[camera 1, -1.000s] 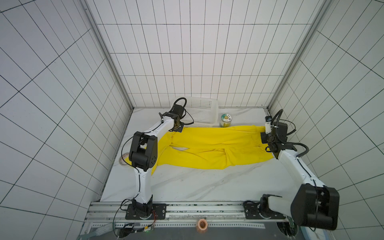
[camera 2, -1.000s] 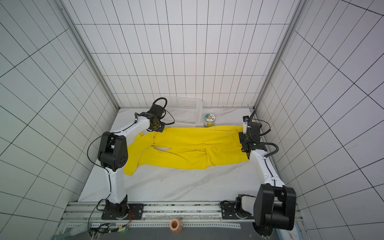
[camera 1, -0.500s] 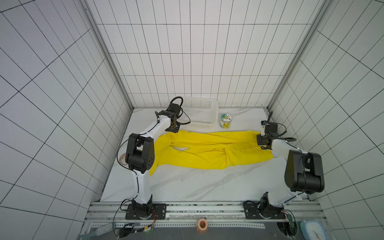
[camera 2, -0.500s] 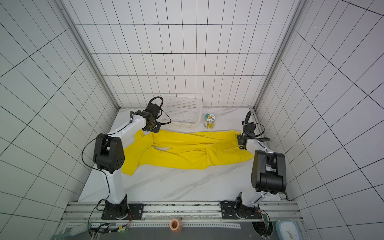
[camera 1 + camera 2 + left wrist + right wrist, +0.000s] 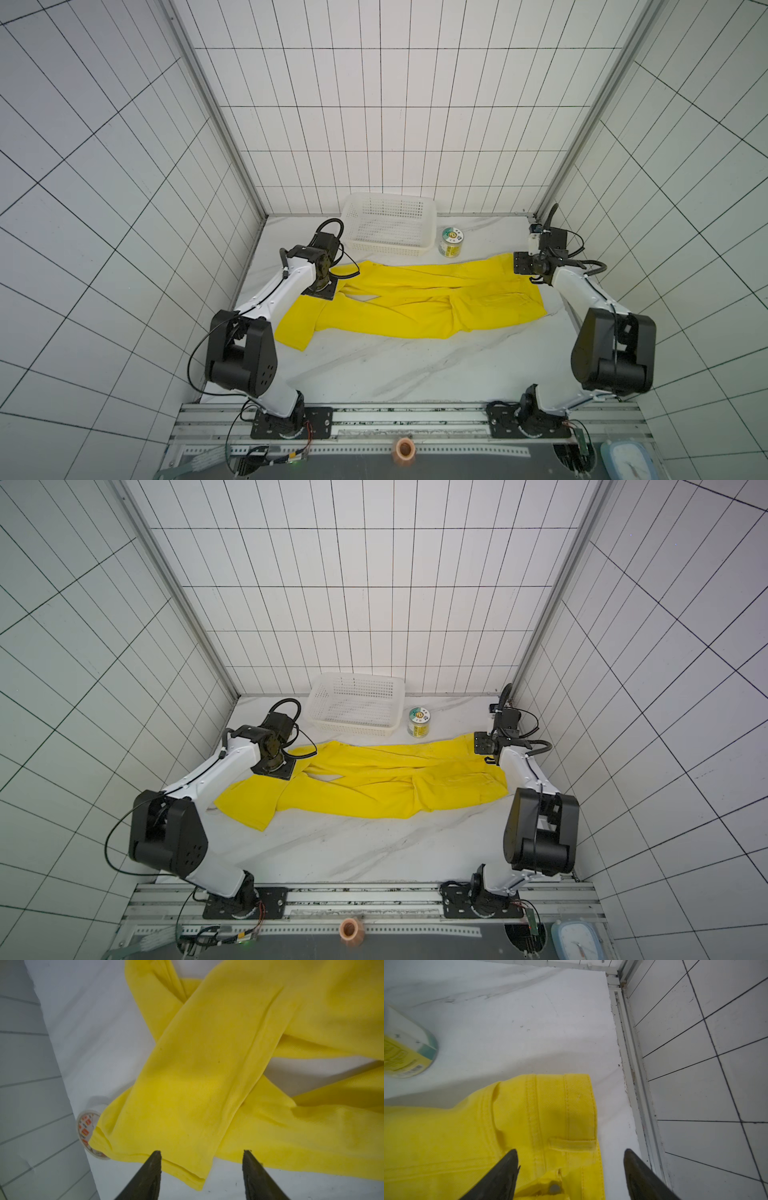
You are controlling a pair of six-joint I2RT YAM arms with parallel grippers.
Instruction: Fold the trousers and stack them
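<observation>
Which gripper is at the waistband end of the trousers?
The right gripper, open over the trousers beside the waist button; the left gripper is over a leg cuff.

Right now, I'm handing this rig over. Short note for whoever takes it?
Left gripper: jaws open, holding nothing, over a leg cuff of the yellow trousers.
Right gripper: jaws open, holding nothing, over the waistband by the waist button.
Trousers lie stretched across the table, legs crossed at the left arm's end, one cuff partly over a tape roll; white basket sits behind them.
Done: laid out. Left: uncross legs, fold, stack.
</observation>
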